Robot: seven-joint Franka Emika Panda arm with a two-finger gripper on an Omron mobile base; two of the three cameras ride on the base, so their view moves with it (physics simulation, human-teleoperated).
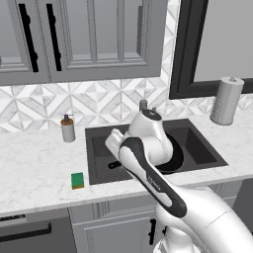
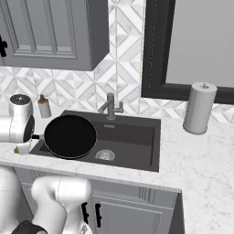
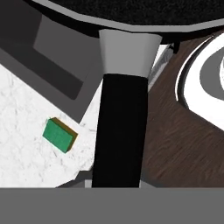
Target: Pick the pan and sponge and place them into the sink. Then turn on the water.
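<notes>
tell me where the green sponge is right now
The sponge lies flat on the marble counter in the left base view, just off the sink's front left corner, below the soap bottle.

White marble counter (image 1: 34, 168): sponge (image 1: 77, 180), dispenser (image 1: 67, 129), roll (image 1: 226, 101).

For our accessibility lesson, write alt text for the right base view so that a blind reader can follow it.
A round black pan is held tilted over the left side of a dark grey sink, its handle reaching left to the robot's white arm. A grey faucet stands at the back edge with no water running, and a paper towel roll stands on the marble counter to the right.
</notes>
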